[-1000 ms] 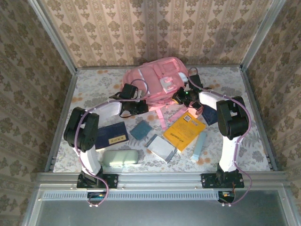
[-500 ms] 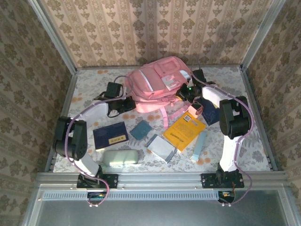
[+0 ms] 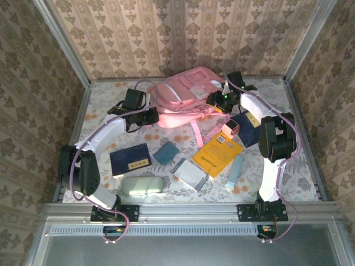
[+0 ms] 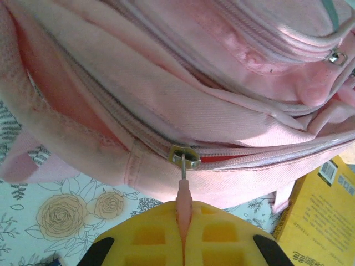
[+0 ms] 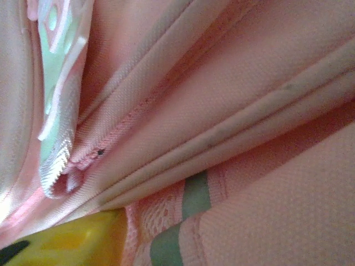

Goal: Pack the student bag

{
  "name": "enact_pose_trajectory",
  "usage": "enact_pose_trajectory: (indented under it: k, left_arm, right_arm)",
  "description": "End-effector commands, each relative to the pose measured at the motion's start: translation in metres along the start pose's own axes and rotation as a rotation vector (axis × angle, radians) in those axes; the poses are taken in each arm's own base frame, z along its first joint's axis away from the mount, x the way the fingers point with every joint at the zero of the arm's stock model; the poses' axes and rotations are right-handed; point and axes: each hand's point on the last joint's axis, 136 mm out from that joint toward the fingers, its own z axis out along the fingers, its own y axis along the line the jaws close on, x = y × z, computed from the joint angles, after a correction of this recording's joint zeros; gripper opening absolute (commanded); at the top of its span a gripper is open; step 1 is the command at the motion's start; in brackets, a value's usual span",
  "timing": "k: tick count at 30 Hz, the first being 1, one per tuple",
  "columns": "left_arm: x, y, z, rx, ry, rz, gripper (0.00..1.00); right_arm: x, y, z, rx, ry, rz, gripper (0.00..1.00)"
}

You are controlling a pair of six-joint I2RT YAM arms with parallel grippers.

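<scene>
Left gripper [image 4: 183,213] tightly pinches zipper pull [image 4: 183,189] of student bag [image 4: 211,111].

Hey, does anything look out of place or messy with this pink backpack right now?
Nothing looks spilled or torn. The large pink fabric backpack lies slumped, not upright, with one pink strap trailing across the table toward the yellow book.

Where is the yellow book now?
In the top view, the flat yellow book lies right of centre, between the pink fabric backpack and a pale blue box.
</scene>
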Motion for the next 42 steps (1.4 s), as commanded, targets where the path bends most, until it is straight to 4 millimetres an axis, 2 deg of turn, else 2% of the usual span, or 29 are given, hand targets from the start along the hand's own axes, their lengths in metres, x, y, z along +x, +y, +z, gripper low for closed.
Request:
enact_pose_trajectory:
  k: [1, 4, 7, 11, 15, 17, 20, 22, 25, 28, 36, 42]
  left_arm:
    - [-0.01, -0.012, -0.012, -0.053, -0.029, 0.096, 0.0]
    - [-0.01, -0.019, -0.015, -0.046, -0.043, 0.108, 0.0]
    - [-0.007, -0.023, -0.019, -0.044, -0.056, 0.117, 0.0]
    - [-0.005, -0.023, -0.019, -0.037, -0.062, 0.105, 0.0]
    - [-0.005, -0.028, -0.016, -0.003, -0.064, 0.093, 0.0]
    - [-0.006, -0.029, -0.017, 0.008, -0.076, 0.093, 0.0]
    - [-0.006, -0.031, -0.018, 0.024, -0.093, 0.094, 0.0]
    - [-0.007, -0.034, -0.02, 0.041, -0.108, 0.095, 0.0]
    - [-0.005, -0.036, -0.021, 0.061, -0.12, 0.093, 0.0]
    - [-0.005, -0.038, -0.022, 0.074, -0.12, 0.094, 0.0]
    - [-0.004, -0.043, -0.022, 0.106, -0.123, 0.092, 0.0]
    - [-0.006, -0.046, -0.023, 0.121, -0.132, 0.093, 0.0]
  right_arm:
    - [-0.029, 0.023, -0.048, 0.105, -0.169, -0.183, 0.6]
    - [-0.022, 0.034, -0.068, 0.195, -0.217, -0.299, 0.62]
    - [-0.016, 0.042, -0.08, 0.291, -0.251, -0.399, 0.73]
    - [-0.01, 0.055, -0.081, 0.228, -0.254, -0.404, 0.78]
    - [0.007, 0.104, -0.079, -0.013, -0.26, -0.504, 0.75]
    - [0.023, 0.131, -0.078, -0.144, -0.269, -0.596, 0.71]
    - [0.058, 0.165, -0.079, -0.357, -0.349, -0.84, 0.67]
    - [0.083, 0.173, -0.074, -0.409, -0.383, -0.998, 0.69]
    - [0.113, 0.184, -0.06, -0.496, -0.306, -1.133, 0.66]
    - [0.129, 0.189, -0.041, -0.506, -0.266, -1.23, 0.61]
    - [0.126, 0.198, -0.008, -0.506, -0.208, -1.22, 0.55]
    - [0.122, 0.195, 0.015, -0.463, -0.173, -1.197, 0.52]
